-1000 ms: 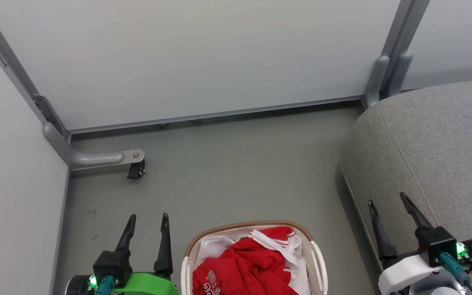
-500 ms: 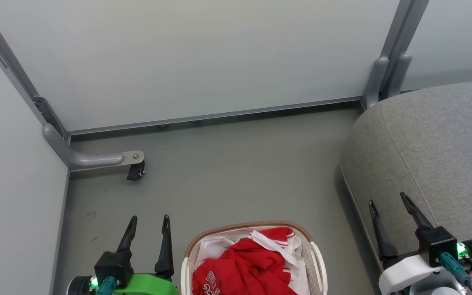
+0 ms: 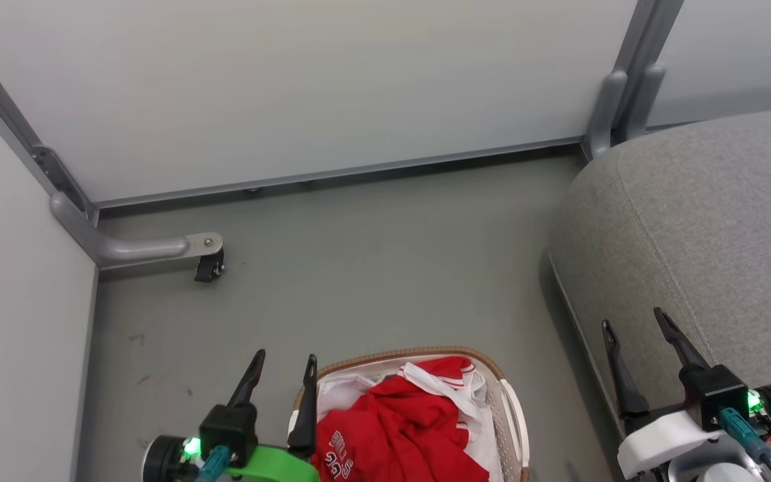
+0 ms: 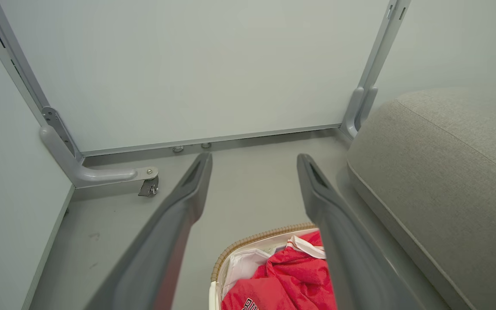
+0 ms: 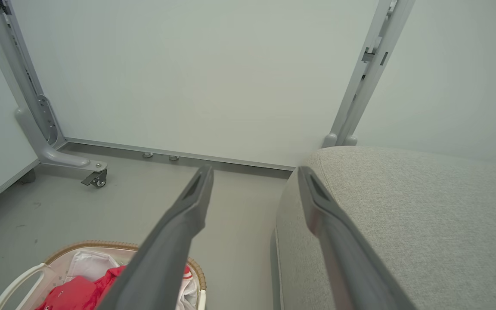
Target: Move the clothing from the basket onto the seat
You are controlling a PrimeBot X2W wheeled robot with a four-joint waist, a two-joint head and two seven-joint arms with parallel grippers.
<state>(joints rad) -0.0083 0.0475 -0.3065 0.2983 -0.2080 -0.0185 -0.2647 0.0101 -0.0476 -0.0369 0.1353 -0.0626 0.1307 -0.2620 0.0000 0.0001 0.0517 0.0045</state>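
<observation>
Left gripper [image 3: 286, 356], fingers spread and empty beside the basket [image 3: 412, 352], should drop onto the red clothing [image 3: 392, 435] heap's middle, pinching deep fabric, not the white liner [image 3: 340, 395].

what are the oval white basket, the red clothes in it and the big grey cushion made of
The oval white basket looks like matte perforated plastic, its brown rim woven, maybe rattan. The red clothing is soft fabric, crumpled in folds, with white lettering. The large grey seat is matte woven upholstery: flecked weave, stitched seams.
</observation>
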